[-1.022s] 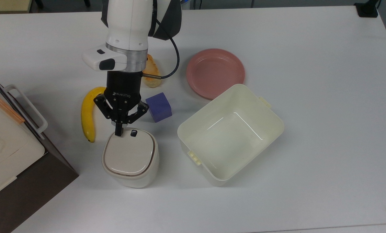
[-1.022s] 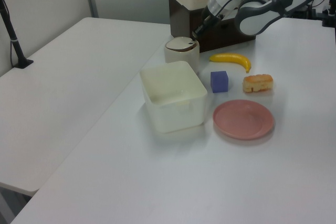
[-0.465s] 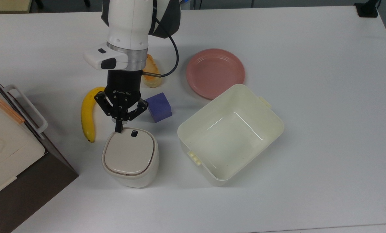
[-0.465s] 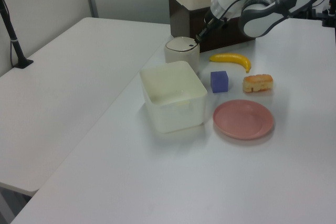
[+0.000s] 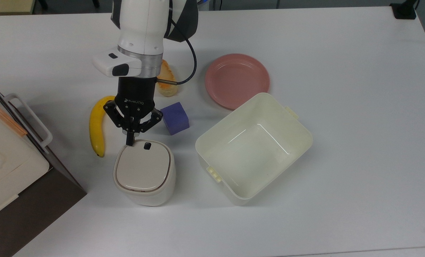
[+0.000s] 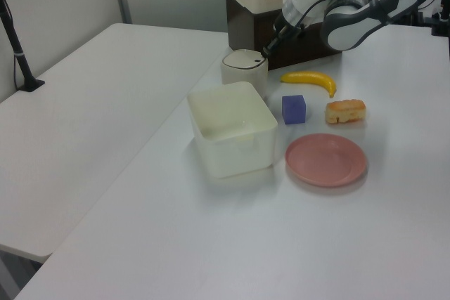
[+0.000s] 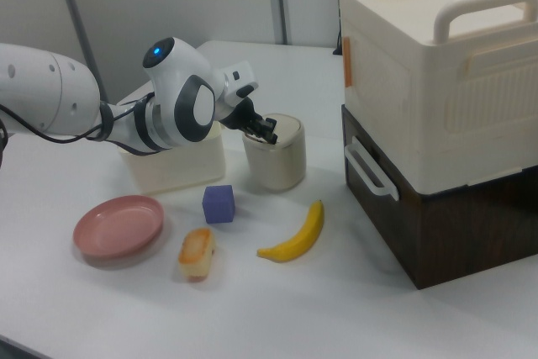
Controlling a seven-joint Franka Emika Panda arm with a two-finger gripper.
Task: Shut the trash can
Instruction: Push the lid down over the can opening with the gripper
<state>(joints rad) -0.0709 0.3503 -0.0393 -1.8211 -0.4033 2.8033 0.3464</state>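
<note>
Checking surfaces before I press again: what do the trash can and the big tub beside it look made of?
The trash can looks like smooth cream plastic, slightly glossy, with a flatter beige lid and a dark button. The tub looks like thin, glossy cream plastic: light glints off its floor and it has moulded tabs.

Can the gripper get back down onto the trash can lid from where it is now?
Probably yes. The gripper, fingers together, sits at the lid's button edge on the trash can. The banana and purple cube lie off to the sides.

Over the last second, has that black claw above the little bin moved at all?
Yes. In the top view the gripper has pulled back slightly from the trash can lid, toward the banana and purple cube.
</note>
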